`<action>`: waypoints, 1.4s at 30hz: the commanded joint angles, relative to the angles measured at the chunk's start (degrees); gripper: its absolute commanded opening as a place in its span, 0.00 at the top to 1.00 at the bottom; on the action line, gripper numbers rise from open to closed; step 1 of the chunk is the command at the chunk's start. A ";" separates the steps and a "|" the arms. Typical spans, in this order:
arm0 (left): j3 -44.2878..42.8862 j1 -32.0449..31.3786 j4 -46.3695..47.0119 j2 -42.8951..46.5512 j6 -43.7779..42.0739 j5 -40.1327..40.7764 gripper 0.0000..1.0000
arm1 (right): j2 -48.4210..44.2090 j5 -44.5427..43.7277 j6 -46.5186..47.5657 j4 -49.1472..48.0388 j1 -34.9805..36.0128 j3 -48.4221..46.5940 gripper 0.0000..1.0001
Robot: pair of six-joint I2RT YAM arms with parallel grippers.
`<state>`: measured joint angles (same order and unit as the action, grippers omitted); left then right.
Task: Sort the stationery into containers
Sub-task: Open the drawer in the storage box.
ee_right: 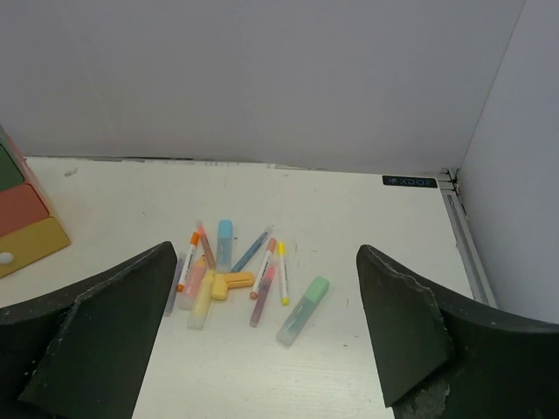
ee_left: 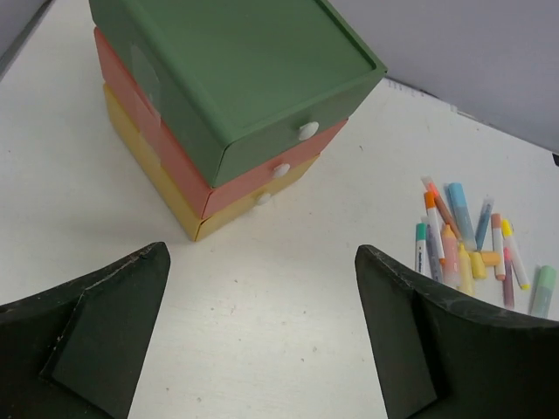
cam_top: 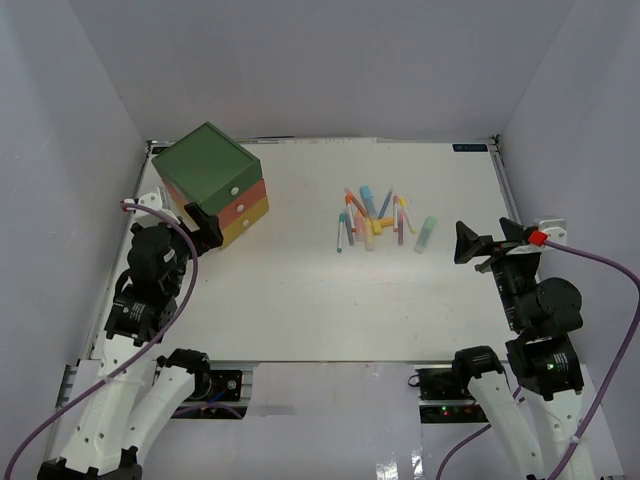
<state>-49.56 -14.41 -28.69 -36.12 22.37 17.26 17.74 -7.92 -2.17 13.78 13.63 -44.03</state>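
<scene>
The stationery (cam_top: 372, 218) lies in a loose pile of pastel pens and markers right of the table's middle, with a mint green marker (cam_top: 427, 234) at its right edge. The chest (cam_top: 212, 182) stands at the back left, green over orange-red over yellow, all drawers shut. My left gripper (cam_top: 205, 228) is open and empty just in front of the chest (ee_left: 236, 96). My right gripper (cam_top: 490, 240) is open and empty right of the pile. The pile also shows in the left wrist view (ee_left: 467, 240) and the right wrist view (ee_right: 231, 275).
White walls close in the table on the left, back and right. A metal rail (cam_top: 505, 190) runs along the right edge. A small dark label (ee_right: 409, 182) sits at the back right corner. Purple cables hang off both arms.
</scene>
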 commanded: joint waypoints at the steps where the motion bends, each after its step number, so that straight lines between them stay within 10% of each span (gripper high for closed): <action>1: -1.94 0.18 -0.67 -0.70 0.04 -3.71 0.02 | 0.72 1.85 -1.25 -1.65 0.35 0.44 0.10; 24: -24.18 -0.96 -14.82 -29.96 8.04 -2.50 0.02 | 2.83 5.02 -4.59 0.02 0.35 1.40 0.10; 42: -28.31 -14.94 -11.04 -46.84 22.36 33.53 0.10 | -2.53 1.95 -5.47 -0.86 1.66 5.09 0.10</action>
<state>-74.59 -29.43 -41.43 -82.91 42.33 42.50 16.12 -4.75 -7.16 15.14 14.81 -39.40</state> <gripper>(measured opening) 0.911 0.900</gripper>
